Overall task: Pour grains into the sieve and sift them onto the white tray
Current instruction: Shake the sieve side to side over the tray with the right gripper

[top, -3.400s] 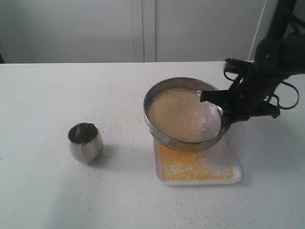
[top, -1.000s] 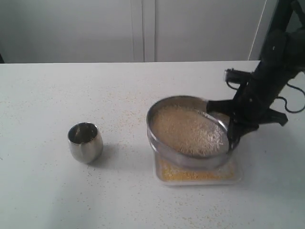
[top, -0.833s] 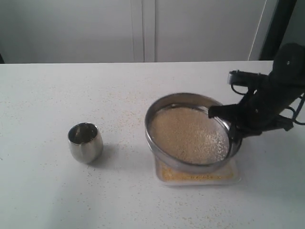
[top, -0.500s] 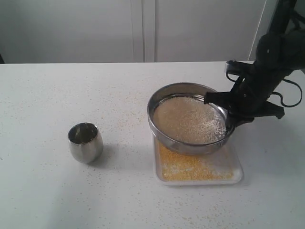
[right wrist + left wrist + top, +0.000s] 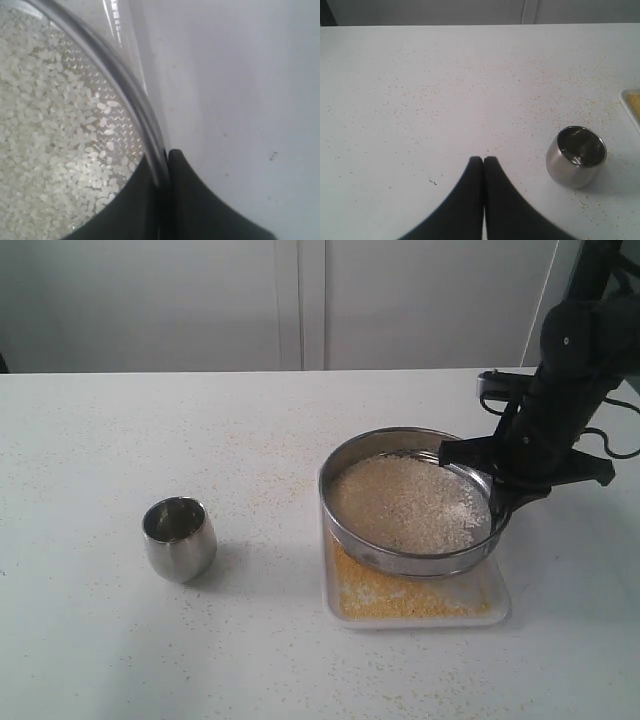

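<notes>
The sieve [image 5: 400, 562] hangs a little above the white tray [image 5: 497, 608], roughly level. Pale whitish grains [image 5: 405, 502] cover its mesh; fine golden grains [image 5: 390, 595] lie on the tray below. My right gripper [image 5: 497, 502] is shut on the sieve's right rim. In the right wrist view that gripper [image 5: 164, 157] pinches the steel rim [image 5: 125, 85], one finger inside over the pale grains [image 5: 45, 130] and one outside. My left gripper [image 5: 483, 159] is shut and empty above the table, near the steel cup [image 5: 576, 156]. It is out of the exterior view.
The small steel cup [image 5: 180, 537] stands upright on the white table, left of the tray. Scattered yellow grains speckle the tabletop around it. A corner of the tray [image 5: 631, 102] shows at the edge of the left wrist view.
The right gripper has kept moving the sieve back and forth over the tray. In the last half second it shifted slightly right and toward the front.
</notes>
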`<control>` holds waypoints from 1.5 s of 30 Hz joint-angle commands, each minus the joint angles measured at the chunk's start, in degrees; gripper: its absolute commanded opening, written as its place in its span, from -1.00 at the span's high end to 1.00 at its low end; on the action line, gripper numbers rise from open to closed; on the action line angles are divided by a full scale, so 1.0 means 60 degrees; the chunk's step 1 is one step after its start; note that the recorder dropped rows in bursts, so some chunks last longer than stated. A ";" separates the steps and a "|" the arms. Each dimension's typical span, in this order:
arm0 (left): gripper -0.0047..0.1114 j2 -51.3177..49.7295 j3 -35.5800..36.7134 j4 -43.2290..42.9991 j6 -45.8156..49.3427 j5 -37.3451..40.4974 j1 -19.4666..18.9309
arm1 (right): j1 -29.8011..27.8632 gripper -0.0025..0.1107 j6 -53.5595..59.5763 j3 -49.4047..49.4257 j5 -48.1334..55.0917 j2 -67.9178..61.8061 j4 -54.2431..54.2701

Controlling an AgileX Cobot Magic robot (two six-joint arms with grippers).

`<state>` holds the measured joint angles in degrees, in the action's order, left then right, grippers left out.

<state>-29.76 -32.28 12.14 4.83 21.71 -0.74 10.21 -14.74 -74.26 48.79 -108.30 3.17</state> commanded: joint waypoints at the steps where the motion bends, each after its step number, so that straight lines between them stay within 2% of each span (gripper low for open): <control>1: 0.92 0.0078 0.0048 0.0034 0.0016 0.0022 -0.0017 | -0.0099 0.96 0.0424 0.0437 -0.0721 0.0351 0.0679; 7: 0.92 0.0078 0.0048 0.0034 0.0016 0.0022 -0.0017 | -0.0099 0.96 0.0688 0.1359 -0.1384 0.0876 0.0852; 20: 0.92 0.0078 0.0048 0.0034 0.0016 0.0022 -0.0017 | -0.0099 0.96 0.0735 0.1834 -0.1333 0.1845 0.0791; 45: 0.92 0.0078 0.0048 0.0034 0.0016 0.0022 -0.0017 | -0.0081 0.96 0.0934 0.1943 -0.0728 0.3116 0.1159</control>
<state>-29.76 -32.28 12.14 4.83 21.71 -0.74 10.21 -9.48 -62.71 45.70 -90.65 7.82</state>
